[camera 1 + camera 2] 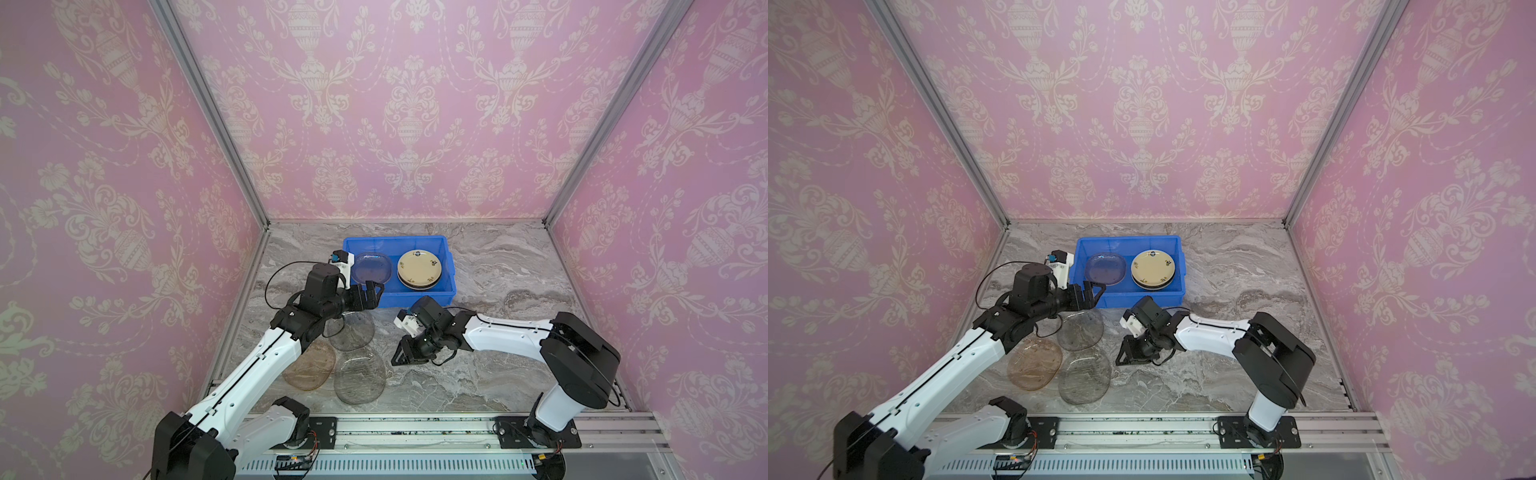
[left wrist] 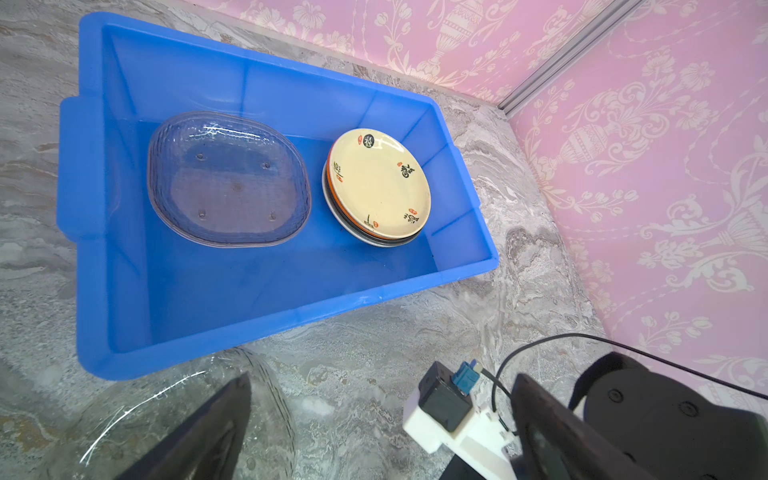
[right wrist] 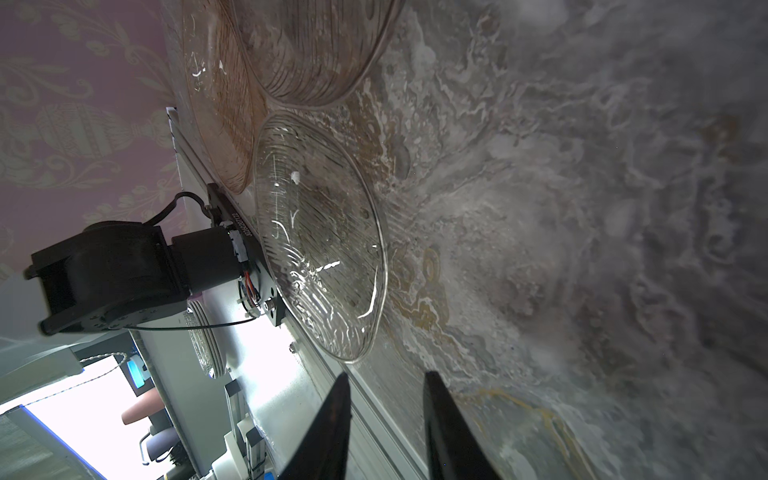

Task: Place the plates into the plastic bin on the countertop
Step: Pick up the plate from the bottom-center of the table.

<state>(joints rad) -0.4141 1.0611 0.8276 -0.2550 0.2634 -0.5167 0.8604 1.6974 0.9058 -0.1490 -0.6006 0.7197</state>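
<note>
A: Plates update: up top we count three glass plates [image 1: 359,376] loose on the countertop [image 1: 498,270], more in the blue bin [image 1: 419,300].

B: Only our left wrist cam shows orange and dark rims [image 2: 384,242] under the cream plate [image 2: 378,183]. We see the left gripper [image 1: 375,287] spread wide, empty; right gripper [image 3: 386,374] barely parted, empty.

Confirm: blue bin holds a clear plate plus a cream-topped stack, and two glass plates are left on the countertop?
Wrong count: three glass plates are left on the countertop, not two: rear grey plate, amber plate, front grey plate. Both top views show it. The blue bin does hold the clear plate plus cream-topped stack.
</note>
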